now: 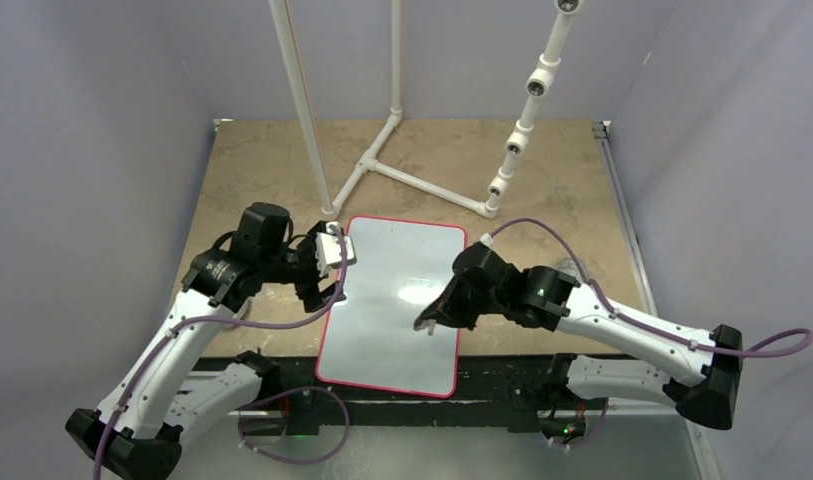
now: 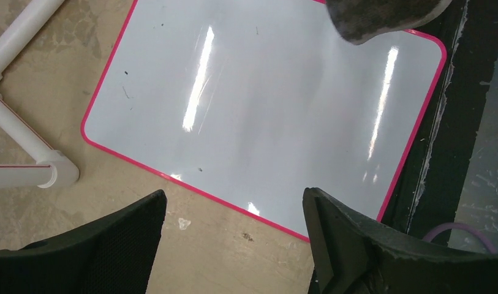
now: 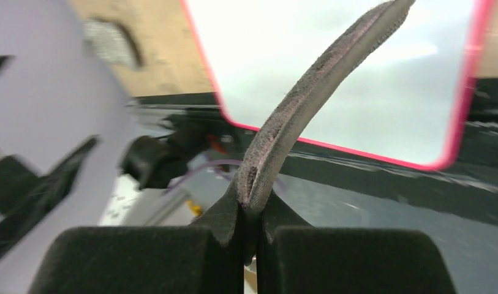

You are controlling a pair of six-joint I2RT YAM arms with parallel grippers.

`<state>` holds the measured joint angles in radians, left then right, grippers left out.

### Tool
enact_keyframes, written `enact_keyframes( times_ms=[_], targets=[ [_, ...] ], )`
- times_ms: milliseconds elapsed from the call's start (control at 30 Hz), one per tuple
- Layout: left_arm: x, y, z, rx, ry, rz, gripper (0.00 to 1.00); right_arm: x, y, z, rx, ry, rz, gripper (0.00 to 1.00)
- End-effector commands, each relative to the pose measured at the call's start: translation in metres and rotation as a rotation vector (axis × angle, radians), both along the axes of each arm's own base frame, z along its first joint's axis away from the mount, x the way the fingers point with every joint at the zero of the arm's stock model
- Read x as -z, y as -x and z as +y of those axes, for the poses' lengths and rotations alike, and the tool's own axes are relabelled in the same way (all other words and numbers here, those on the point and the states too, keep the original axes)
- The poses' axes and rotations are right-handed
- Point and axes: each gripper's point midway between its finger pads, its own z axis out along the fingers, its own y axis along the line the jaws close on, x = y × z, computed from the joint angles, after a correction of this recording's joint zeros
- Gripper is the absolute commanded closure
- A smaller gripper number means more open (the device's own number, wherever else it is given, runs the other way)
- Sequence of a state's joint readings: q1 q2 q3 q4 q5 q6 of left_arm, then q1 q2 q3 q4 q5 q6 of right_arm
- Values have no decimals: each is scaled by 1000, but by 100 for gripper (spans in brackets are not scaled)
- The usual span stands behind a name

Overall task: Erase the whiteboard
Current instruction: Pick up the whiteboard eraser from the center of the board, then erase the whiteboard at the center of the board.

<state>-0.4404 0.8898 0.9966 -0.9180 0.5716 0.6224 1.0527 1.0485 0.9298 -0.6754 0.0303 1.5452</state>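
Your right claw pinched the grey pad above the whiteboard; your left claw gaped empty. Wiping seemed yet to begin; the pad next needed pressing flat.

I note: whiteboard glossy, smooth; grey pad fuzzy, felt-like; tabletop matt, mottled; pipes white plastic.

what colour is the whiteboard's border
Pinkish red, a thin line around the whiteboard; it shows best in the left wrist view.
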Motion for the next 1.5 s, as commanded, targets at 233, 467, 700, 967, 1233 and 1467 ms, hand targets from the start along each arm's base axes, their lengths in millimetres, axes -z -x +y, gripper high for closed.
enact_keyframes(
  times_ms=[233,467,700,967,1233,1467],
  targets=[
    [31,-35,10,-184,-135,154,19,60,-24,-73,-217,469,113,100],
    [58,-52,21,-262,-215,160,20,100,-75,-25,-344,397,68,100],
    [89,-89,50,-390,-377,63,18,130,-145,4,-344,465,-96,100],
    [142,-79,43,-200,-377,57,20,158,-199,25,-284,457,-192,100],
    [185,-57,52,1,-460,55,23,168,-233,44,-208,285,-230,100],
    [217,-47,70,64,-540,135,31,174,-237,38,-131,297,-221,100]
  ],
)
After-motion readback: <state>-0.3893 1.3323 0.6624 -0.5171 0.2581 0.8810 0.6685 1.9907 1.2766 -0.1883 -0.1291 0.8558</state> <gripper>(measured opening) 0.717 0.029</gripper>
